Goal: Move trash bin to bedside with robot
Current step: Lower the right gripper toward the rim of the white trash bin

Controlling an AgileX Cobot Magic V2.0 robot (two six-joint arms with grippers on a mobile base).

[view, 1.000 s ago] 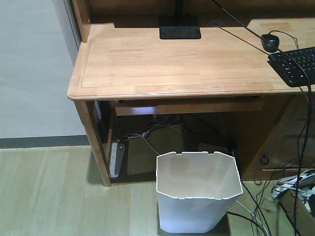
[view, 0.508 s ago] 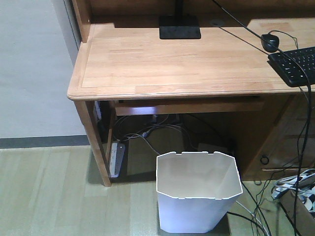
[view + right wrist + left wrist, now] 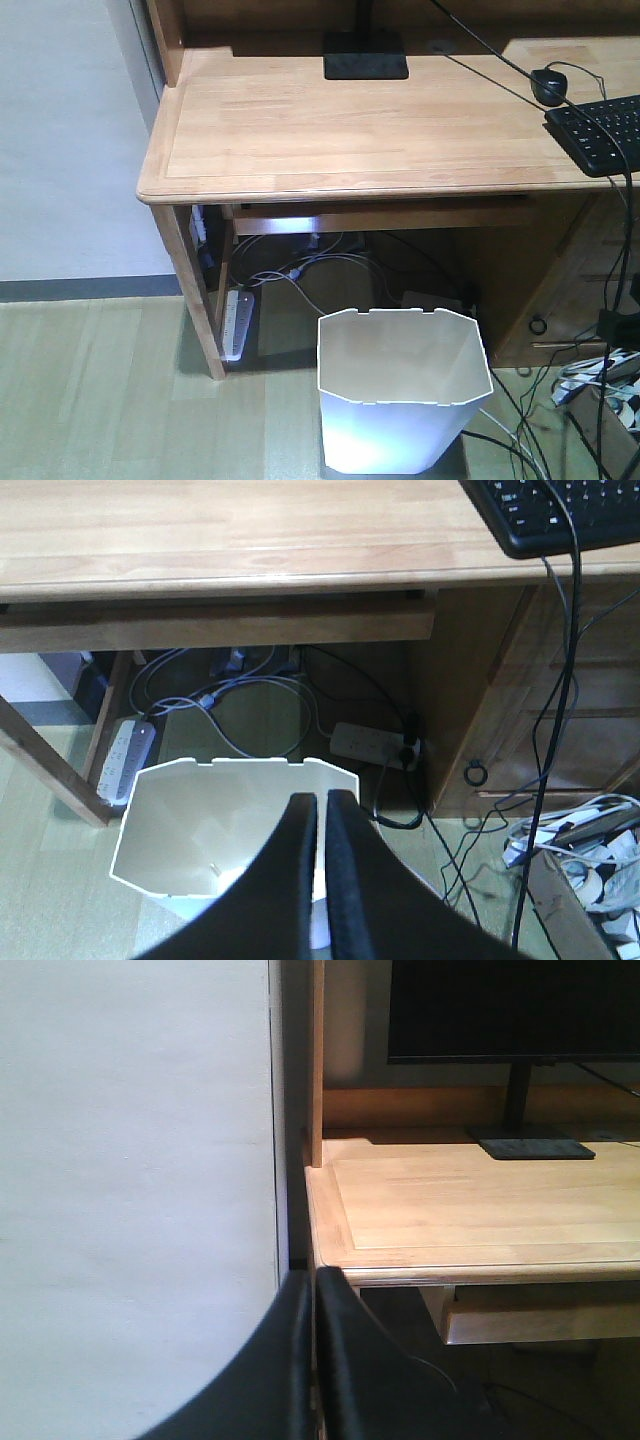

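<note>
The floor [image 3: 90, 400] (pale, with a wood pattern) carries the desk [image 3: 360, 130]. The bin [image 3: 390, 435] stands just before the desk; a power strip [image 3: 236, 322] lies under it, beside a leg.

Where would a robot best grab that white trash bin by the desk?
Likely at the thin top rim of the trash bin, coming down from above. It stands upright and open, and its faceted walls look too wide for the small right gripper, now shut; one finger inside the wall and one outside could pinch the edge.
</note>
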